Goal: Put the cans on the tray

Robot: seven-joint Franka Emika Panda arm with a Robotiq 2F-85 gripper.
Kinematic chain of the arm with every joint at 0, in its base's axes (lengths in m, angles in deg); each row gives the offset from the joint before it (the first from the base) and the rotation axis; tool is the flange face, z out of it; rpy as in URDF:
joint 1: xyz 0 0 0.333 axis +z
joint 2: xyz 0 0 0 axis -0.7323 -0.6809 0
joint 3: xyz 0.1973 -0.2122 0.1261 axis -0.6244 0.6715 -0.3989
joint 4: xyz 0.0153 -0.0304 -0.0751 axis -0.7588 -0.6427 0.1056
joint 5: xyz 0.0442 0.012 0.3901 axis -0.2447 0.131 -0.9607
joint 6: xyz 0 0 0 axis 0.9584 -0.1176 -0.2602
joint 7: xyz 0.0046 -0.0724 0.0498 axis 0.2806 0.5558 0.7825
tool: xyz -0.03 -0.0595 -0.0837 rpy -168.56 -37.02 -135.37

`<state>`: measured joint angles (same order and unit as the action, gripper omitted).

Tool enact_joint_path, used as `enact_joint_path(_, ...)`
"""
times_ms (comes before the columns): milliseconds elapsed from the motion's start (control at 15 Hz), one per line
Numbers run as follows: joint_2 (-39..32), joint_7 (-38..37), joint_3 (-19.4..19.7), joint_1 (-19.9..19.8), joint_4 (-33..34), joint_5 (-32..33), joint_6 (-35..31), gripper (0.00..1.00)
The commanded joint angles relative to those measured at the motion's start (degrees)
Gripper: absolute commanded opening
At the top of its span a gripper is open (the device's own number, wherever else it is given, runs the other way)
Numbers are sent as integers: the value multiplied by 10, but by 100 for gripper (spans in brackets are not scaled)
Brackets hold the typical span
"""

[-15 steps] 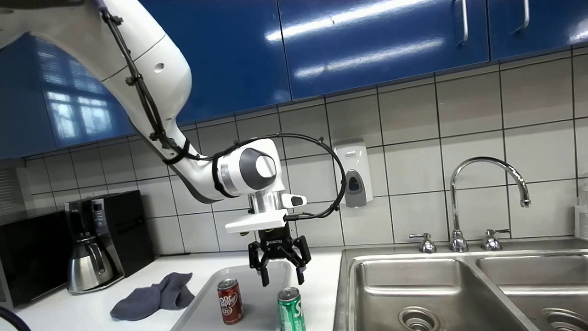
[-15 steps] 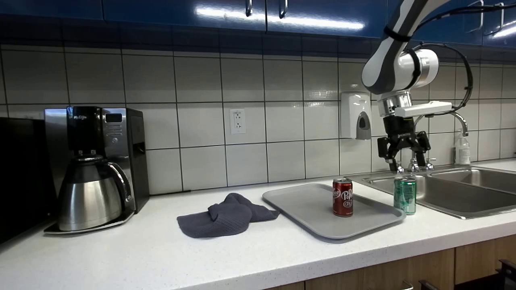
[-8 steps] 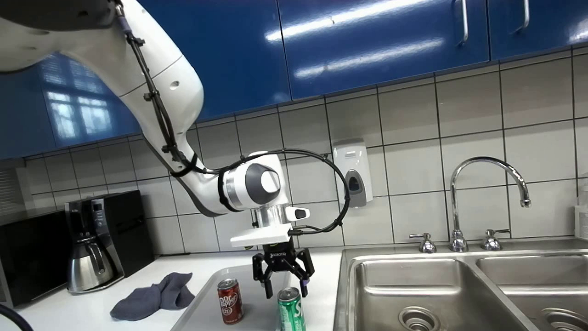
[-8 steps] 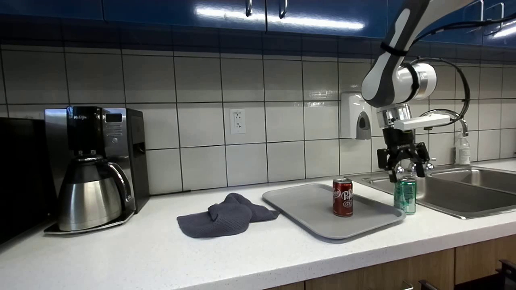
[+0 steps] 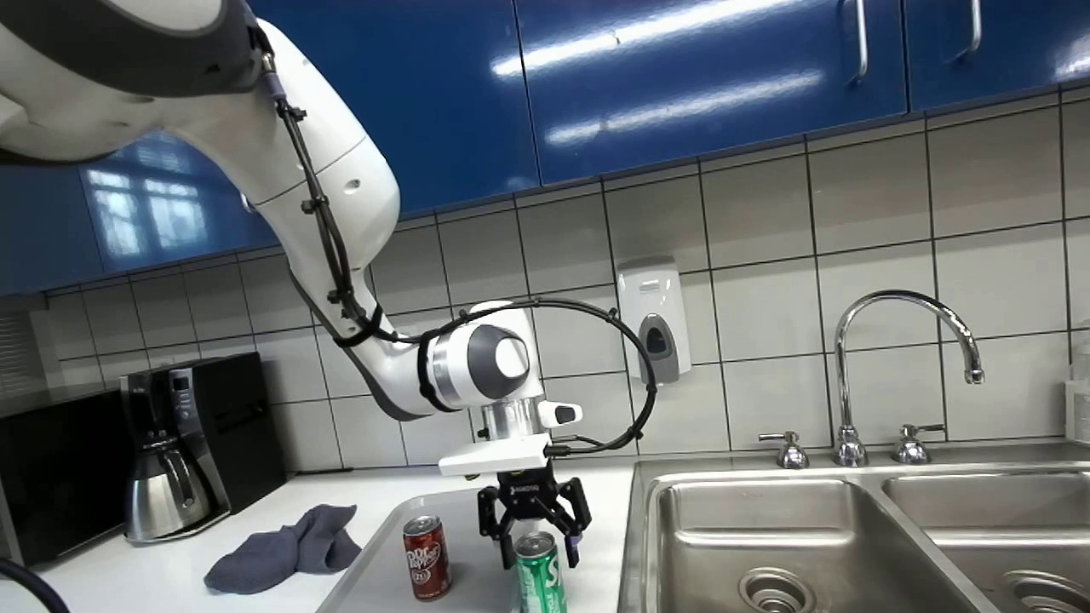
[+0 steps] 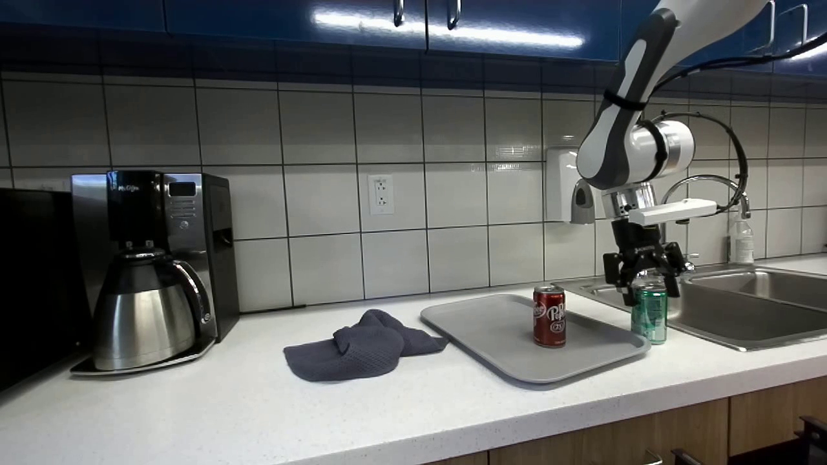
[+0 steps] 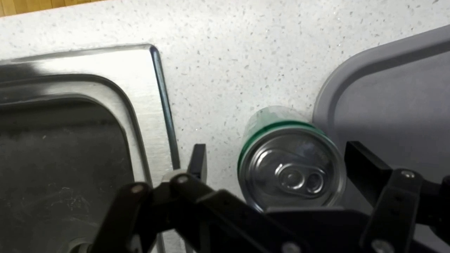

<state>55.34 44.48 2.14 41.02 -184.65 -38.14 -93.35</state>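
Note:
A green can (image 5: 542,585) stands upright on the counter just beside the grey tray (image 6: 491,329). It also shows in the other views (image 6: 650,318) (image 7: 291,172). A red can (image 5: 426,564) stands upright on the tray; it also shows in an exterior view (image 6: 549,321) and is out of the wrist view. My gripper (image 5: 541,558) is open, low over the green can with one finger on each side of its top. In the wrist view (image 7: 276,151) a clear gap shows on the sink side; the tray-side finger is very near the can, contact unclear.
The steel sink (image 7: 154,88) lies close beside the green can, with a faucet (image 5: 907,298) behind it. A dark cloth (image 6: 368,349) lies on the counter beyond the tray. A coffee maker (image 6: 148,271) stands farther off. A soap dispenser (image 5: 654,323) hangs on the wall.
My gripper has come down and slightly sideways from above the green can to around its top, still open. Both cans and the tray have not moved.

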Motion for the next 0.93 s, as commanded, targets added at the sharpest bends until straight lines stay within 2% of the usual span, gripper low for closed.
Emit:
enact_joint_path(0,-5,-9,-1,-4,10,9,-2,100)
enact_joint_path(867,-11,-12,1,-3,-1,15,-3,100)
